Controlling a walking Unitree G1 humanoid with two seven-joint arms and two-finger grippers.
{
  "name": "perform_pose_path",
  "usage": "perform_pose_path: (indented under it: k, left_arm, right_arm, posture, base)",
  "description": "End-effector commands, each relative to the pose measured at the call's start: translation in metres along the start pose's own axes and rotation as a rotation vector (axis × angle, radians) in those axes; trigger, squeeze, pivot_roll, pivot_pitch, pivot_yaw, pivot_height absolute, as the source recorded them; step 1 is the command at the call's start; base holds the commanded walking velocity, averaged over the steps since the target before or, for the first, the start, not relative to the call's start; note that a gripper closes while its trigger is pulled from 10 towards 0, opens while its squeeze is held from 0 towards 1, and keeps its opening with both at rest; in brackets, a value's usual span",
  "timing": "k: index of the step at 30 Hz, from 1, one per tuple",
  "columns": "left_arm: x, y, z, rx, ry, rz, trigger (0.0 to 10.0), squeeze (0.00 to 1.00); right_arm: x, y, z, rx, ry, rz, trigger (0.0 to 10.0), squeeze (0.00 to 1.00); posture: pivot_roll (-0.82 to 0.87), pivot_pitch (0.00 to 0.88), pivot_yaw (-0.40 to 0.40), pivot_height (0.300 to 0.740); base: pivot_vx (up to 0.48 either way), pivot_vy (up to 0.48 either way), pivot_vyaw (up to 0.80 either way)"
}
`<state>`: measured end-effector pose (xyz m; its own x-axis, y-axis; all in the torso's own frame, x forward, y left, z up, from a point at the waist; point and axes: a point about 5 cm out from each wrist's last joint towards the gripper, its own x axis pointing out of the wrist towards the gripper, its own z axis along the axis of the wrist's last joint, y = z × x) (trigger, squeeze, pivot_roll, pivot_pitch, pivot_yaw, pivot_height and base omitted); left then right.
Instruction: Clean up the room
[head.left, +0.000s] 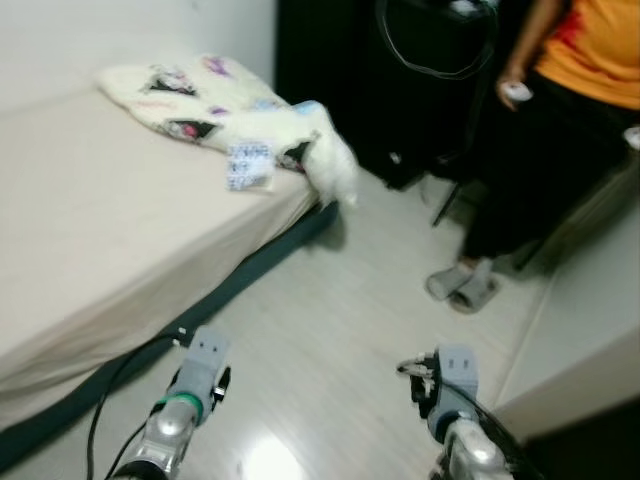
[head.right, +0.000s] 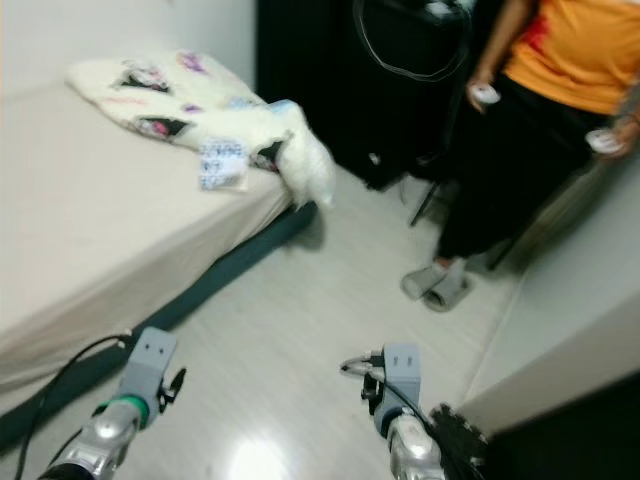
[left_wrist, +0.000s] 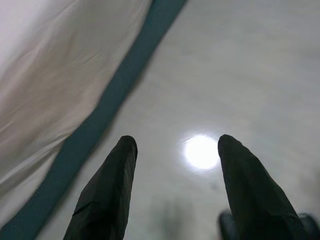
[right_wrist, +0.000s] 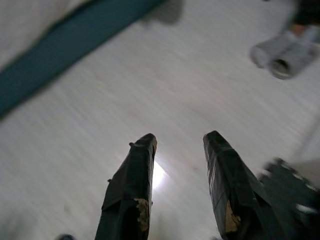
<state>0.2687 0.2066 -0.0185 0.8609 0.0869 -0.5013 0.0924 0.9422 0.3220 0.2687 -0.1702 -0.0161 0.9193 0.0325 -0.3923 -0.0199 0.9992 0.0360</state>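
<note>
My left gripper (left_wrist: 175, 165) and right gripper (right_wrist: 177, 165) hang low in frame, fingers parted, empty; the rumpled white patterned blanket (head.left: 215, 110) sprawls upper left, untidied.

Soft motion blur smears every view, worst at the far right. Even, bright indoor light; a round glare spot shines on the near floor (head.left: 270, 462). The far black wardrobe (head.left: 340, 70) swallows detail.
</note>
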Motion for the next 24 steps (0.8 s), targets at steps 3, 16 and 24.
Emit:
perform_pose_path:
  k: [3,16,24]
  left_arm:
    - [0.0007,-0.0101,0.0029,0.004,-0.006,-0.032,10.0,0.0]
    - [0.0014,-0.0128,0.0048,0.004,-0.007,-0.041,10.0,0.0]
    - [0.0017,-0.0135,0.0054,0.01,-0.008,-0.045,10.0,0.0]
  right_arm:
    - [-0.0072,-0.0077,-0.0137,0.016,0.048,-0.022,10.0,0.0]
    - [-0.0077,-0.0125,-0.0135,0.011,0.05,-0.031,10.0,0.0]
    - [-0.008,-0.0149,-0.0133,0.011,0.051,-0.039,10.0,0.0]
  posture:
    - [0.02,0.075,-0.035,0.72]
    - [0.01,0.076,-0.039,0.72]
    - [0.01,0.076,-0.039,0.72]
  base:
    - [0.48,0.0,-0.27]
    - [0.48,0.0,-0.8]
    - [0.48,0.0,-0.8]
